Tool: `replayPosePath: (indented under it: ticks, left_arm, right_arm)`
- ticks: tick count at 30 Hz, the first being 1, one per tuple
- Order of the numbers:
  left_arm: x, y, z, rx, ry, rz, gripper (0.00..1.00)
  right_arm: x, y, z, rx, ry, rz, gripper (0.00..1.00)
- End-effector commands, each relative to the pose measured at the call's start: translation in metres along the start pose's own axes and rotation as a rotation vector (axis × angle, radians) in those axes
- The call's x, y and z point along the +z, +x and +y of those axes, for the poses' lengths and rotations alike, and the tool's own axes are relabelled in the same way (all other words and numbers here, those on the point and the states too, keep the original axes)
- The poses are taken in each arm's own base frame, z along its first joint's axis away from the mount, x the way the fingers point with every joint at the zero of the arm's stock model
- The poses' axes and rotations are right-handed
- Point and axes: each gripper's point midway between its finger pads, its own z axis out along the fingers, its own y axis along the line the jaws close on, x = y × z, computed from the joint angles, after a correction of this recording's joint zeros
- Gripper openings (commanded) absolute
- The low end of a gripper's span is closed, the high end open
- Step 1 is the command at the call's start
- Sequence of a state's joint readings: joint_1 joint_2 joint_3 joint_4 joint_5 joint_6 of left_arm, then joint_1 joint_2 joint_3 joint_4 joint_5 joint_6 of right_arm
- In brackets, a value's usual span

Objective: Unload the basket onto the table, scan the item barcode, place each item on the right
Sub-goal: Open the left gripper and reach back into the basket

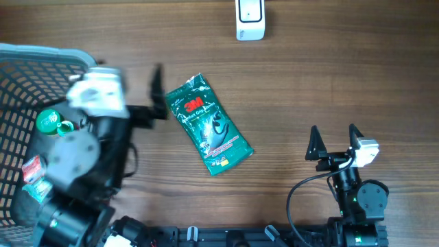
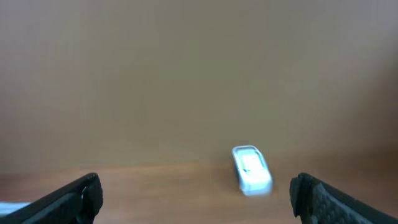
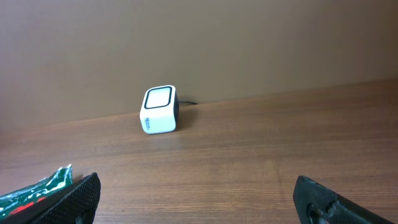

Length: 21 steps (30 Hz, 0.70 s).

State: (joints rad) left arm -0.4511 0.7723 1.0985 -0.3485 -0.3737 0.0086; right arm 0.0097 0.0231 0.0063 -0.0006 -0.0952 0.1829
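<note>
Wooden table [image 1: 309, 82], green packet [image 1: 209, 125] midway.
Left gripper [image 1: 159, 97] and right gripper [image 1: 336, 140] gape empty; packet slants just beside the left.

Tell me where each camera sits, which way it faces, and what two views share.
Overhead: above the table, looking straight down on basket, green packet, scanner, left arm, right arm.
Left wrist: on the left arm, facing the far wall, blurred; open left claw at the bottom corners.
Right wrist: on the right arm, low, facing the far wall; open right claw at the bottom corners.
Shared: scanner in all three; green packet in overhead and right wrist.
</note>
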Motion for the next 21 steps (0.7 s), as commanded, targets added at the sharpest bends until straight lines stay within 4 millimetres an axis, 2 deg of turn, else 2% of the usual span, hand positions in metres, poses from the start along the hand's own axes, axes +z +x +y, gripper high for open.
replayPosePath:
  ticks: [1,5,8,13,17,21]
  left_arm:
    - [-0.003,-0.01,0.065,-0.034,-0.267,-0.036,1.0]
    - [-0.008,0.003,0.129,-0.208,-0.492,-0.032,1.0]
    - [-0.003,0.017,0.155,-0.304,-0.524,0.0,1.0]
    - [0.017,0.064,0.2,-0.518,-0.53,0.135,1.0]
    - [0.027,0.12,0.242,-0.648,-0.606,0.305,1.0]
    - [0.029,0.153,0.256,-0.692,-0.661,0.44,1.0]
  right_arm:
    - [0.0,-0.001,-0.005,0.011,0.023,-0.006,1.0]
    - [0.0,-0.001,-0.005,0.01,0.023,-0.006,1.0]
    - [0.0,-0.001,-0.005,0.011,0.023,-0.006,1.0]
    - [0.0,-0.001,-0.005,0.011,0.023,-0.006,1.0]
    - [0.0,-0.001,-0.005,0.011,0.023,-0.006,1.0]
    - [0.0,-0.001,-0.005,0.011,0.023,-0.006,1.0]
